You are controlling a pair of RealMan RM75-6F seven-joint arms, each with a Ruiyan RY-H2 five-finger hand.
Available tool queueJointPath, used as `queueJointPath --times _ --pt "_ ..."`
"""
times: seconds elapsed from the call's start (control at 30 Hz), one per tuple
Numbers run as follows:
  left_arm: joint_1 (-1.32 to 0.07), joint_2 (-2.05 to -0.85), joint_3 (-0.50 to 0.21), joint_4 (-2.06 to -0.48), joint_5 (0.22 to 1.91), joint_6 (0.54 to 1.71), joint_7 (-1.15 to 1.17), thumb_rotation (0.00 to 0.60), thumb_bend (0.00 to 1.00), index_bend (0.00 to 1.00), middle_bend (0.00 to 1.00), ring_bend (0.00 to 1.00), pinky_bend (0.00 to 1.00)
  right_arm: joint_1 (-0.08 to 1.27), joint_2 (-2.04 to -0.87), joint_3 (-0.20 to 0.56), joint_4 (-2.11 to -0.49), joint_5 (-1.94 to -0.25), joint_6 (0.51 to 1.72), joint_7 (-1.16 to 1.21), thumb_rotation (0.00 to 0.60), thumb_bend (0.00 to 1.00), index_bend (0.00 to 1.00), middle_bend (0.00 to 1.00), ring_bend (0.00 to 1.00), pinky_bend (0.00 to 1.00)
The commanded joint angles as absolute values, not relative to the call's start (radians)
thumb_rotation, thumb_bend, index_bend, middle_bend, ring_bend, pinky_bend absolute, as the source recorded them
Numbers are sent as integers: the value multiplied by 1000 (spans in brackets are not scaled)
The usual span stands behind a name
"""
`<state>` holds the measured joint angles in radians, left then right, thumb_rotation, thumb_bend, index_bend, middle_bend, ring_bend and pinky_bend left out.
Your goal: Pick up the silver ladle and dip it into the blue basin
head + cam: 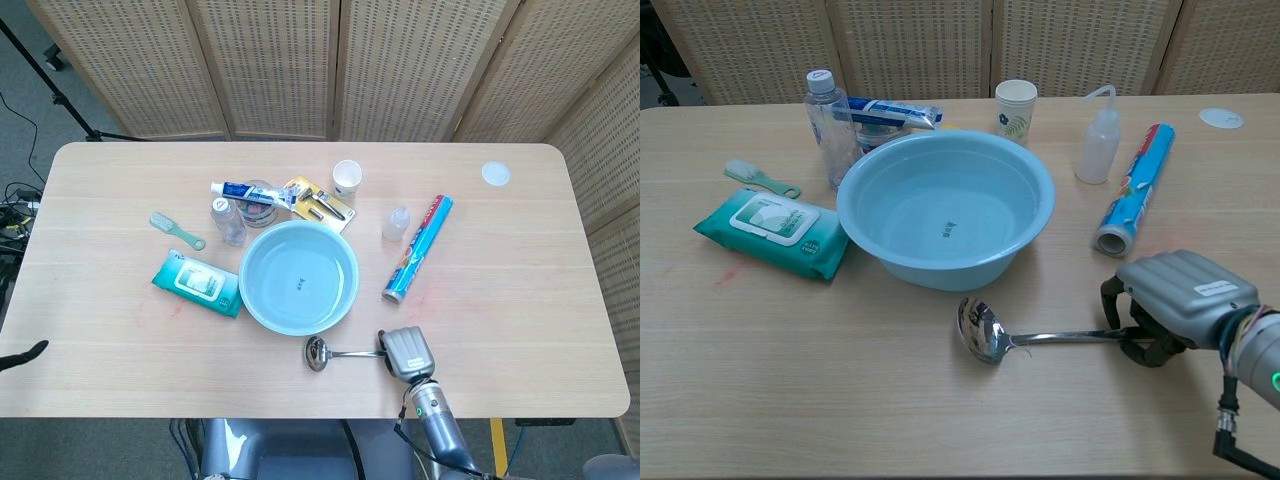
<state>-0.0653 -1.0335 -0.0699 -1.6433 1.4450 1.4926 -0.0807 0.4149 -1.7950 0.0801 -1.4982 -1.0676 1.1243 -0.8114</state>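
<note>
right hand [1175, 305]: fingers curled over the ladle's handle end
silver ladle [992, 335]: flat on tabletop [790, 400], near front edge, beside blue basin [945, 205]

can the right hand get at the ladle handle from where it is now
Probably yes: the right hand is already over the handle end of the silver ladle, fingers curled around it, with nothing in between.

Your right hand [1175, 305] covers the silver ladle [1040, 337] handle's end, so you can't tell whether the fingers [1112, 300] grip it. Your left hand stays mostly out of frame.
</note>
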Motion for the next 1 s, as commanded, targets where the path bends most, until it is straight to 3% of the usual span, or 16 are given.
queueJointPath --times 0.03,0.23,0.33,1.0 --pt "-66 -1034 -70 -1643 1445 1492 -81 600 0 0 0 0 47 418 -1793 77 -1494 -1073 1126 -801 600 479 683 877 831 1000" --pt "-66 -1035 -70 -1643 1446 1492 -78 600 0 0 0 0 47 422 -1776 64 -1498 -1104 1115 -743 600 793 800 885 835 1000" --pt "-66 -1035 -70 -1643 1445 1492 -79 600 0 0 0 0 47 422 -1757 56 -1504 -1128 1111 -700 600 872 814 886 835 1000" --pt "-66 -1037 -67 -1645 1450 1491 -72 600 0 0 0 0 47 382 -1520 29 -1681 -1274 1123 -375 600 878 822 888 836 1000"
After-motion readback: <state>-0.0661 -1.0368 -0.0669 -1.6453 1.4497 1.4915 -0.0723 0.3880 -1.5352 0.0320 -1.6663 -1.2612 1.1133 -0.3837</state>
